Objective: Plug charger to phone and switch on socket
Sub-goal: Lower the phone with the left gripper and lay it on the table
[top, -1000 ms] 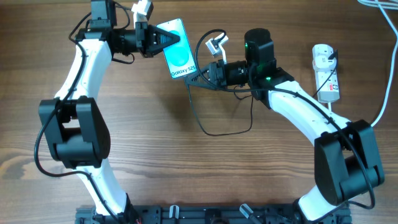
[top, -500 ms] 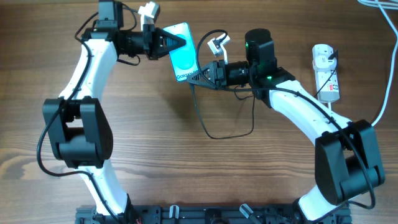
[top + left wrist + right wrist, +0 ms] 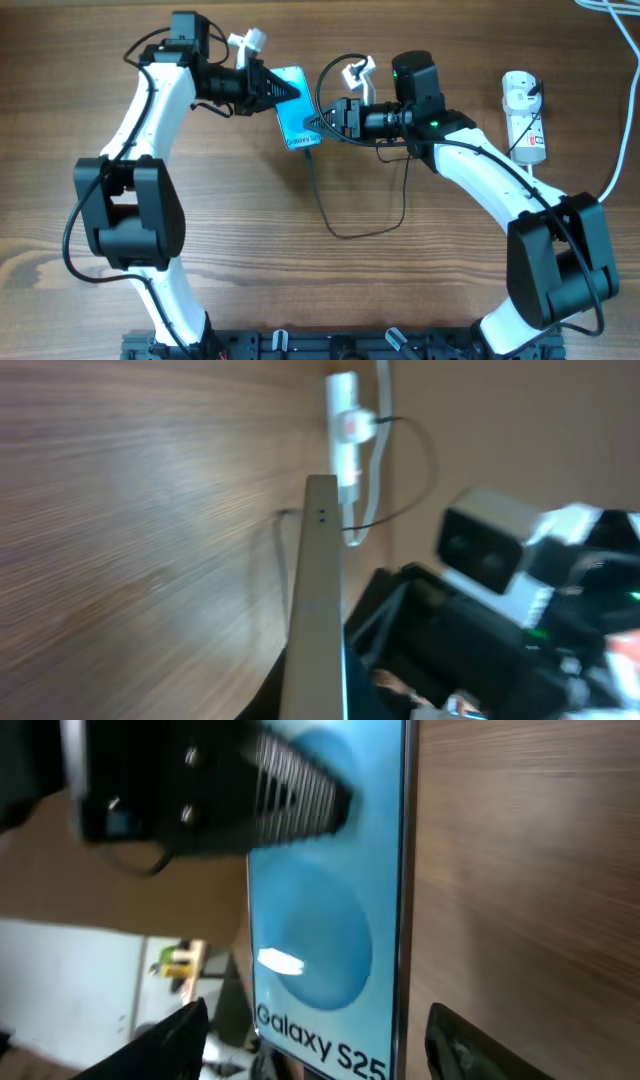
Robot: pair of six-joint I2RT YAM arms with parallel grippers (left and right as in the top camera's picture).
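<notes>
Left gripper (image 3: 283, 90) is clamped on the phone (image 3: 300, 112), with one ribbed finger across the screen at the end away from the "Galaxy S25" text. The phone is held tilted up on its long side.

Right gripper (image 3: 322, 120) sits just beside the phone's text end. In its wrist view its fingers (image 3: 185, 1030) stand apart and no connector shows, so it is not gripping the charger (image 3: 335, 225). The cable starts at the phone's text end and loops away from it.

The socket (image 3: 524, 120) lies well apart from the phone, beyond the right gripper.

Risks, as we judge them:
- The phone is clamped at one end only, so a pull on the plugged-in cable could pivot or slide it.
- A loose cable could tug the tip out of the port.
</notes>
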